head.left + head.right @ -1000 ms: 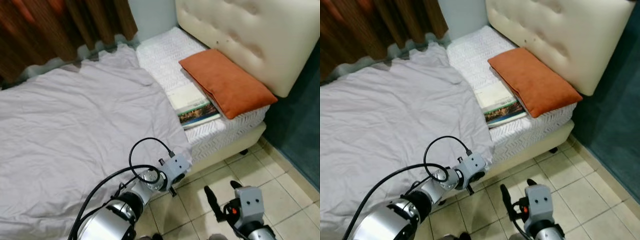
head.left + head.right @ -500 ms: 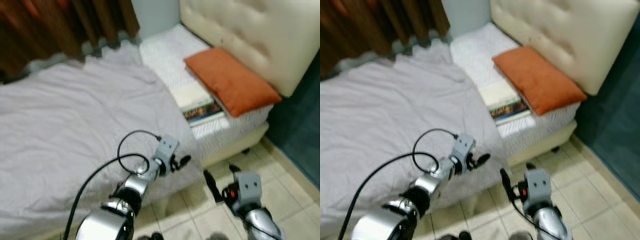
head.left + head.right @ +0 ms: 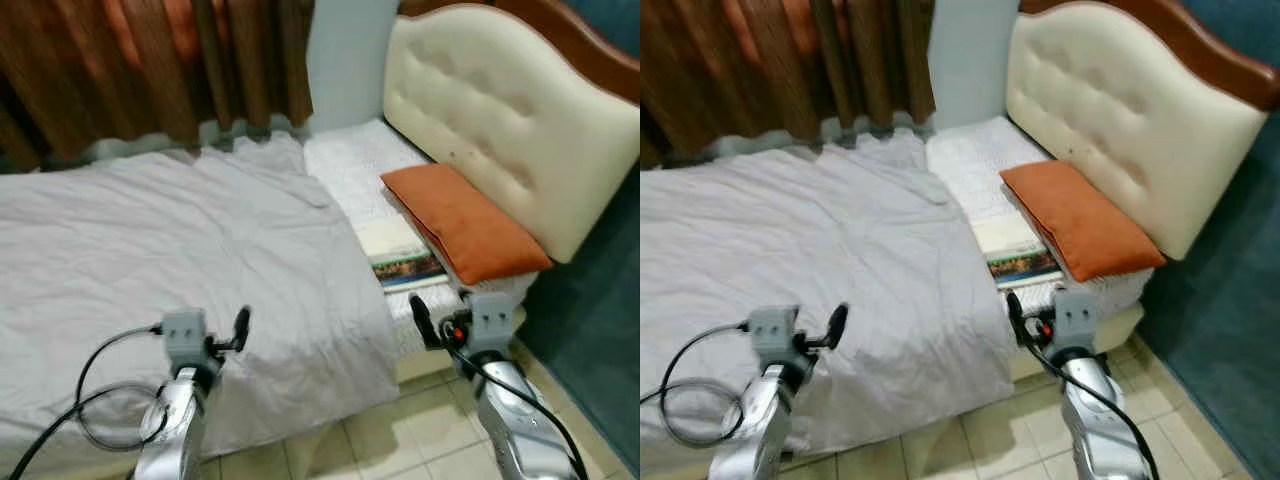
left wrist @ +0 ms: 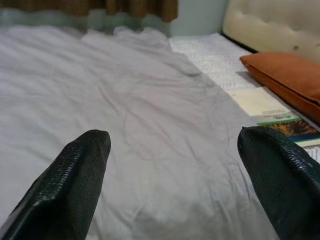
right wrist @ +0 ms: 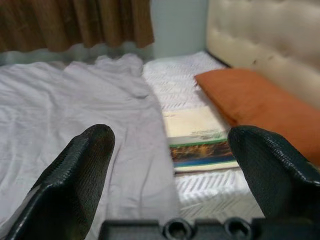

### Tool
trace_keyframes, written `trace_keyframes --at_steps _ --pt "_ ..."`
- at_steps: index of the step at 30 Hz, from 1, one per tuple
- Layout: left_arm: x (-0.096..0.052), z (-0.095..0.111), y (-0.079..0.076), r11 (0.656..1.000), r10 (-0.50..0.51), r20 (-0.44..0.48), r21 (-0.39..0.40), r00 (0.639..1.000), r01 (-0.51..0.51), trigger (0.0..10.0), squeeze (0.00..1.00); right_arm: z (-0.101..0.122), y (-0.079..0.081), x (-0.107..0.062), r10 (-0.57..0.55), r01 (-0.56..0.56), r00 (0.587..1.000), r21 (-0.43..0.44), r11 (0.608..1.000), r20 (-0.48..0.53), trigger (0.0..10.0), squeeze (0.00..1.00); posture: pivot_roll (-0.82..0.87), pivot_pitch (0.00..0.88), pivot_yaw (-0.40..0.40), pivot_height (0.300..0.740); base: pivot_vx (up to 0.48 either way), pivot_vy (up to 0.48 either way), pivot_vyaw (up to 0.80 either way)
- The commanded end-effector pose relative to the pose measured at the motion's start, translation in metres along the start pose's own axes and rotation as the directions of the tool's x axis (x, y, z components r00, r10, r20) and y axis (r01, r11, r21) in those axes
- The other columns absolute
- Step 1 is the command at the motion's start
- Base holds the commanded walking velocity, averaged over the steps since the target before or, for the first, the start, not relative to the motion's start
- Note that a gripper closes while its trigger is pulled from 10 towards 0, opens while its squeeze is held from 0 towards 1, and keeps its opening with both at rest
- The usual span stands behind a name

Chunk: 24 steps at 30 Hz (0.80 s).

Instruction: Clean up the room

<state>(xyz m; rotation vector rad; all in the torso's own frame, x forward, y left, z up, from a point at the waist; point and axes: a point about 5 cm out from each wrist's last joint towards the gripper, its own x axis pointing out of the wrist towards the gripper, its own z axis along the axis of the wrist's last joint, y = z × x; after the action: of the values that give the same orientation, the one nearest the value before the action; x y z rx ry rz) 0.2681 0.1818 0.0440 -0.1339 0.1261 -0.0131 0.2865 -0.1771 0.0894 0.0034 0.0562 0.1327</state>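
Right wrist view showed a book [image 5: 202, 145] beside the orange pillow [image 5: 255, 107], its cover writing too small to read. The left arm reached forward over the grey sheet [image 3: 180, 240], the right by the bare mattress edge, left gripper [image 4: 177, 175] and right gripper [image 5: 175, 170] with fingers spread wide, holding nothing, the book at two o'clock.

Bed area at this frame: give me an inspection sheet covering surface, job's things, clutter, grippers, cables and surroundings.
Surface: bed with white textured mattress cover, bare near the headboard.
Job's things: grey sheet spread over most of the bed, wrinkled, its edge hanging over the side; orange pillow by the headboard; books stacked beside the pillow.
Clutter: nothing seen.
Grippers: left gripper open, above the sheet; right gripper open, facing the books; both empty.
Cables: black cable looping from the left arm.
Surroundings: cream tufted headboard, brown curtain, tiled floor.
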Motion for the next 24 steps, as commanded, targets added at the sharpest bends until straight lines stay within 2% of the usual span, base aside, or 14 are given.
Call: trace_keyframes --at_steps 1,4,6,7,8,10,12,17,18,24 --pt "0.007 0.009 -0.006 1.000 0.001 0.032 0.026 0.999 -0.002 10.0 0.00 -0.011 -0.006 -0.002 -0.017 0.018 0.999 0.018 1.000 -0.037 10.0 0.00 0.02 0.000 -0.003 0.740 0.000 0.000 -0.77" --pt "0.006 0.008 -0.005 0.997 0.013 0.025 0.076 1.000 -0.015 10.0 0.00 -0.015 -0.006 -0.001 -0.010 0.011 0.999 0.014 1.000 -0.048 10.0 0.00 0.02 0.000 -0.011 0.740 0.000 0.000 -0.77" --pt "-0.004 0.007 -0.002 0.997 0.001 0.015 0.080 1.000 -0.002 10.0 0.00 -0.017 -0.009 -0.006 -0.020 0.021 0.999 0.015 1.000 -0.041 10.0 0.00 0.01 0.000 -0.028 0.740 0.000 -0.381 -0.77" --pt "-0.004 0.007 -0.002 0.997 0.001 0.015 0.080 1.000 -0.002 10.0 0.00 -0.017 -0.009 -0.006 -0.020 0.021 0.999 0.015 1.000 -0.041 10.0 0.00 0.01 0.000 -0.028 0.740 0.000 -0.409 -0.77" --pt "-0.015 0.011 -0.002 0.995 -0.015 0.041 0.095 0.999 0.011 10.0 0.00 -0.019 -0.013 -0.013 -0.026 0.026 0.999 0.020 0.999 -0.026 10.0 0.00 0.01 0.000 -0.045 0.740 0.000 -0.480 -0.76" --pt "-0.020 0.015 -0.008 0.992 -0.053 0.061 0.114 0.997 0.046 10.0 0.00 -0.022 -0.014 -0.021 -0.018 0.019 1.000 0.018 1.000 -0.024 10.0 0.00 0.00 0.000 -0.048 0.740 0.000 -0.480 -0.76" --pt "-0.020 0.013 -0.013 0.992 -0.078 0.051 0.103 0.996 0.072 10.0 0.00 -0.027 -0.014 -0.026 -0.017 0.017 0.999 0.017 1.000 -0.040 10.0 0.00 0.00 0.000 -0.048 0.740 0.000 -0.480 -0.76" --pt "-0.014 0.005 -0.020 0.991 -0.098 0.013 0.089 0.995 0.096 10.0 0.00 -0.028 -0.015 -0.025 -0.015 0.016 0.999 0.016 1.000 -0.041 10.0 0.00 -0.02 0.000 -0.034 0.740 0.000 -0.403 -0.76" --pt "-0.013 0.001 -0.020 0.987 -0.097 -0.025 0.125 0.995 0.099 10.0 0.00 -0.028 -0.016 -0.024 -0.018 0.018 0.999 0.011 1.000 -0.041 10.0 0.00 -0.04 0.000 -0.029 0.740 0.000 0.000 -0.76" --pt "-0.017 -0.004 -0.017 0.987 -0.090 -0.055 0.130 0.994 0.097 10.0 0.00 -0.032 -0.019 -0.033 -0.026 0.026 0.998 0.007 1.000 -0.058 10.0 0.00 -0.05 0.000 -0.030 0.740 0.000 0.000 -0.76"
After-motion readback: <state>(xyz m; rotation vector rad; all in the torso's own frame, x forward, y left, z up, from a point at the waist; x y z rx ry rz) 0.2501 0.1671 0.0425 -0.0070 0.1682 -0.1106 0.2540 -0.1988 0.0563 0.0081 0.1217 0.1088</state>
